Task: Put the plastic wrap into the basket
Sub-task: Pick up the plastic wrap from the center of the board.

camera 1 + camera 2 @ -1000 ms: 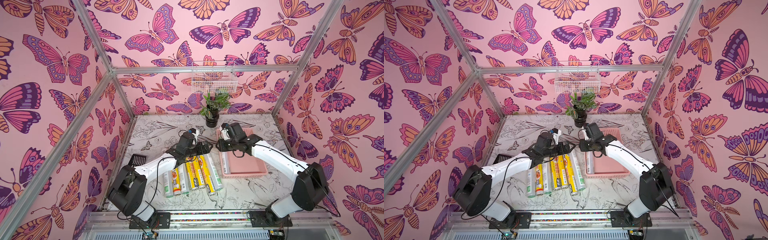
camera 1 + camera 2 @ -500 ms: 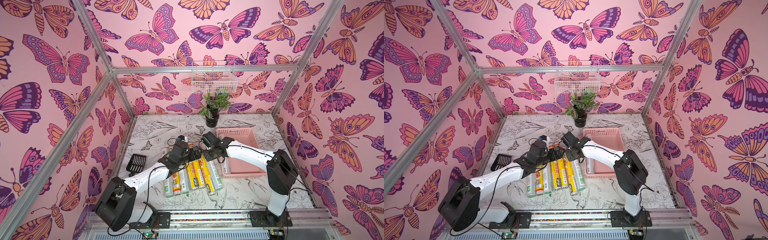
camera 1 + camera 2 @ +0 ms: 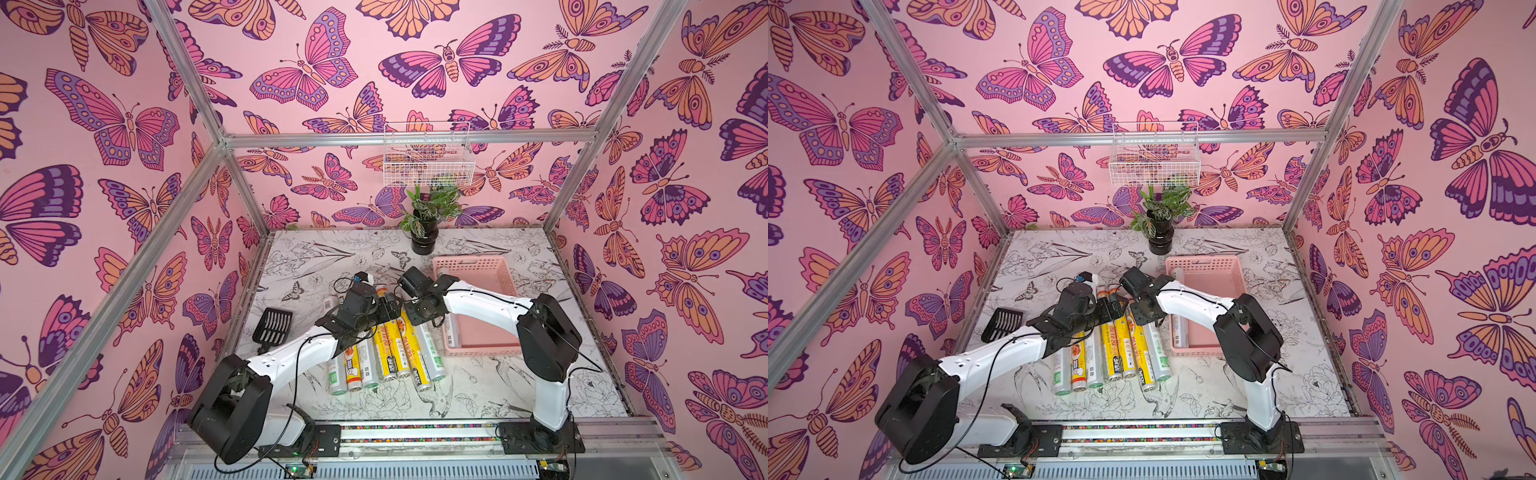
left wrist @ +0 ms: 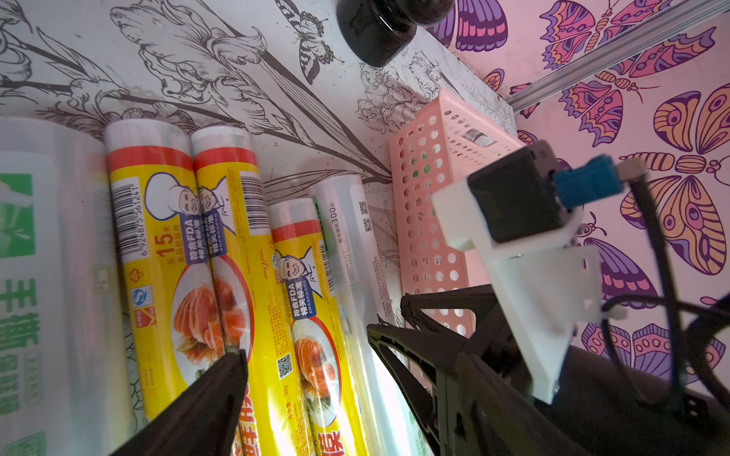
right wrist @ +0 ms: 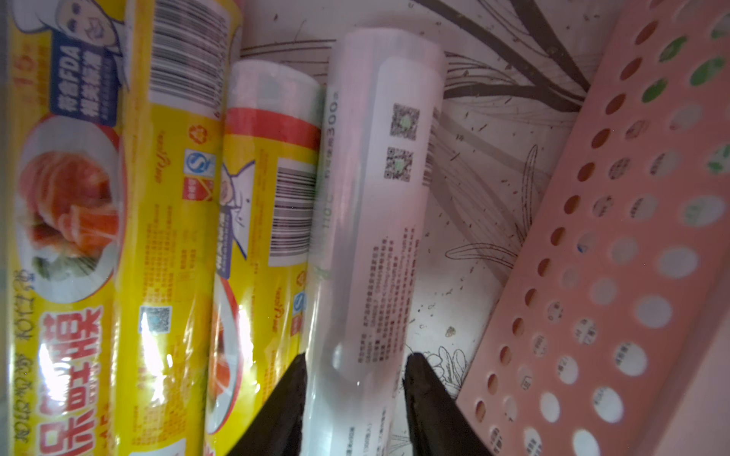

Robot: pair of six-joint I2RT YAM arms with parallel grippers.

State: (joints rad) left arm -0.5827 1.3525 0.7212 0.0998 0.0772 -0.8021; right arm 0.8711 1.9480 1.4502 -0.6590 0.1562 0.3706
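Right wrist view has the right gripper point(image 5: 355, 357) parted astride the rightmost silvery roll point(image 5: 375, 197), lying just left of the basket point(image 5: 592, 276) — grasping step — next it must clamp squarely and lift, while the left gripper point(image 4: 306, 343) gapes above the yellow rolls point(image 4: 166, 256).

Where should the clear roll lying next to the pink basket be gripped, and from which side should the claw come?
Grip the clear roll across its round body, probably near mid-length, coming straight down from above. It lies flat with a yellow roll against one side and the basket close on the other, so only the top is free.
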